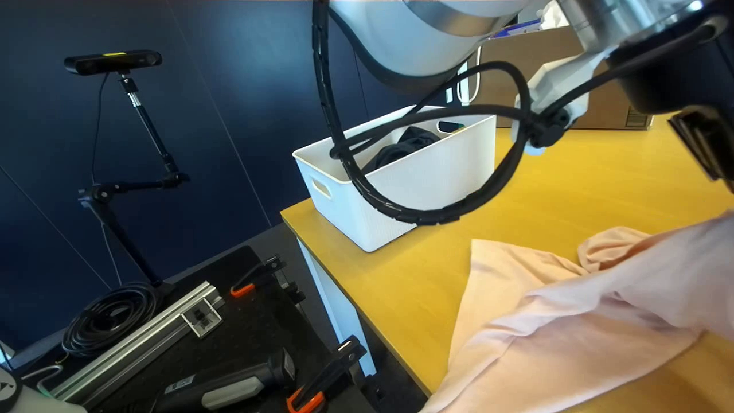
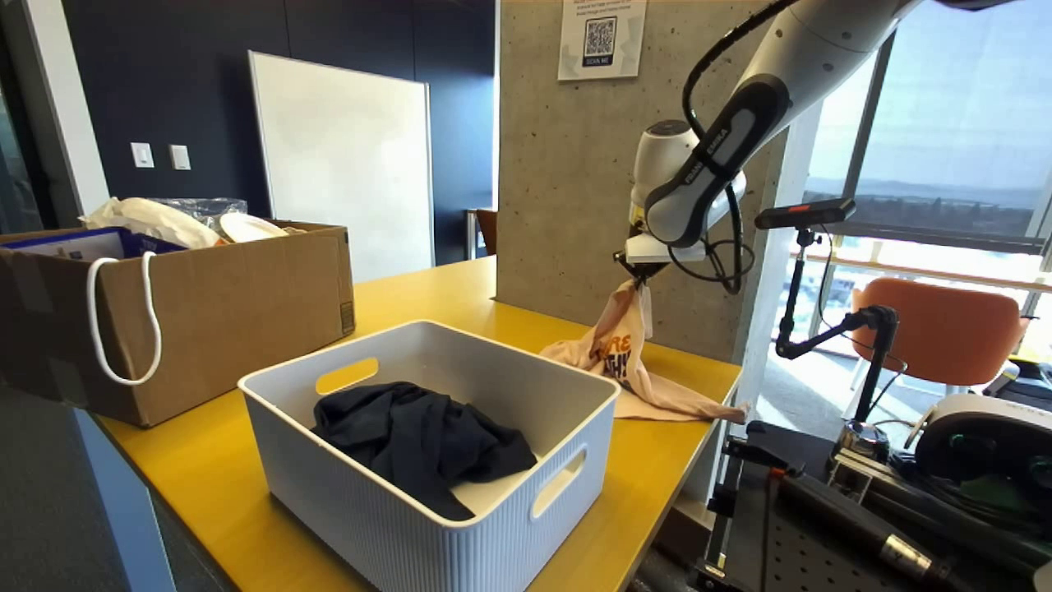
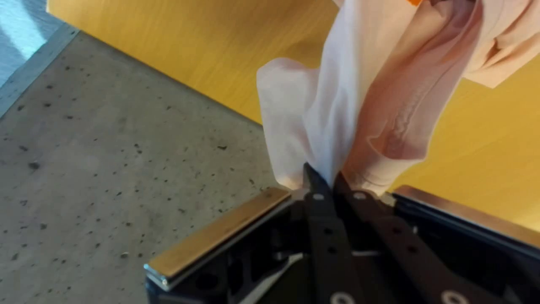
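My tool [image 3: 328, 181] is pinched almost fully together on a soft pink cloth [image 3: 390, 88], which hangs in gathered folds and spreads, rumpled, over the smooth yellow bench [image 2: 427, 288]. Beside us stands a pitted concrete pillar [image 2: 567, 197]; farther off, a ribbed white bin [image 2: 370, 514] holding crumpled dark cloth [image 2: 419, 444], then a boxy cardboard carton [image 2: 246, 325].

"SCAN ME" under a QR code [image 2: 599, 38] on a poster [image 2: 574, 53], small print [image 2: 606, 8] above it blurred, "FRAN" and "EMIKA" on the robot arm [image 2: 752, 123], orange "RE" above dark "THY" on the pink cloth [image 2: 622, 327].
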You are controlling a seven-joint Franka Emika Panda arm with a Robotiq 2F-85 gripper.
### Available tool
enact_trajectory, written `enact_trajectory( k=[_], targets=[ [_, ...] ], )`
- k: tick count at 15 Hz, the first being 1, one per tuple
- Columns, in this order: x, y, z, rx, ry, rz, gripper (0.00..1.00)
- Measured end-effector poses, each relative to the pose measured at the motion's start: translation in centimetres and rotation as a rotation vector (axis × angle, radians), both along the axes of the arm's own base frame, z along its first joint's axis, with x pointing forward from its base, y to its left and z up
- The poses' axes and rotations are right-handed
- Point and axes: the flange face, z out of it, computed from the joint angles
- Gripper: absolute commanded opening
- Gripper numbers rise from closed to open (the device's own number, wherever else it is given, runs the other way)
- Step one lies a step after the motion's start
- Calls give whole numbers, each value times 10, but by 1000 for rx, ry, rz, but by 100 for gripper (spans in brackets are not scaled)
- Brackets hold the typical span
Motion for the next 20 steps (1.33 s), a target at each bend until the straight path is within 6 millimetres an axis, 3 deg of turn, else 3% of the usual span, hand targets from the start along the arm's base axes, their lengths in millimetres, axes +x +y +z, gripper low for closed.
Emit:
enact_trajectory(
  k=[4, 10, 17, 20],
  targets=[
    [-10, -19, -12, -64, 47, -40, 58],
    [0, 7, -26, -59, 62, -45, 99],
    [16, 59, -64, 36, 71, -6, 100],
    [16, 67, -72, 50, 75, 9, 100]
  ],
)
